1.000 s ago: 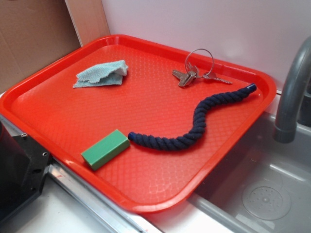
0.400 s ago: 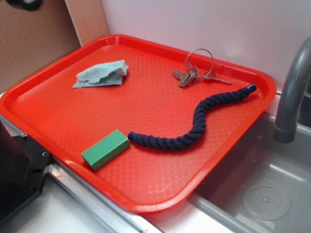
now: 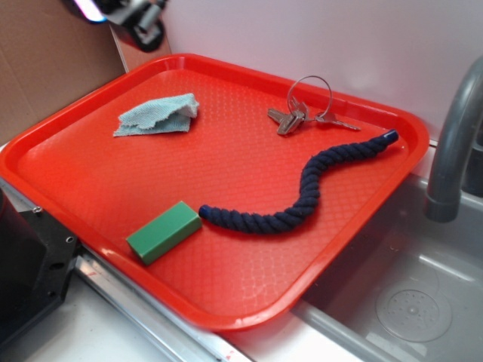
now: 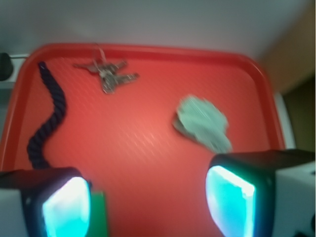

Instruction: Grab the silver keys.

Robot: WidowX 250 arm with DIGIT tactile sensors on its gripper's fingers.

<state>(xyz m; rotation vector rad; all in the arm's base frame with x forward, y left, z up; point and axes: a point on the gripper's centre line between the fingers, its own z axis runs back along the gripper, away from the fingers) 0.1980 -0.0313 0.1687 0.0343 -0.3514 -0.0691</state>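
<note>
Keys: the silver keys (image 3: 299, 113) are lying flat near the tray's (image 3: 226, 313) far rim, at about one o'clock from the tray's middle in the outside view; the thin wire ring is leaning toward the rim and the flat blades are fanning out toward the tray's middle.
Neighbours: the dark blue rope (image 3: 302, 192) is curling just beside the keys, at about five o'clock from them; the pale blue cloth (image 3: 158, 115) is sitting well apart at nine o'clock; the green block (image 3: 164, 231) is resting near the front rim.
Hand: the hand (image 4: 148, 202) is hanging high above the tray's near side in the wrist view, its two pads (image 4: 66, 207) standing wide apart and lit cyan, gripping nothing and touching nothing; in the outside view only a blurred part of it is showing at the top left corner.
Risk, flat metal: the keys are lying thin against the textured tray, so the pads are likely to scrape over them or push them along rather than closing under them.
Risk, rim: the ring is sitting close to the raised rim, so a descent drifting toward twelve o'clock is risking a knock against the tray's wall.
Risk, rope: an approach coming in too far toward five o'clock is risking pinching the rope's end along with a key.
Risk, blur: the wrist view is smeared, so fine alignment over the bunch is looking uncertain.
</note>
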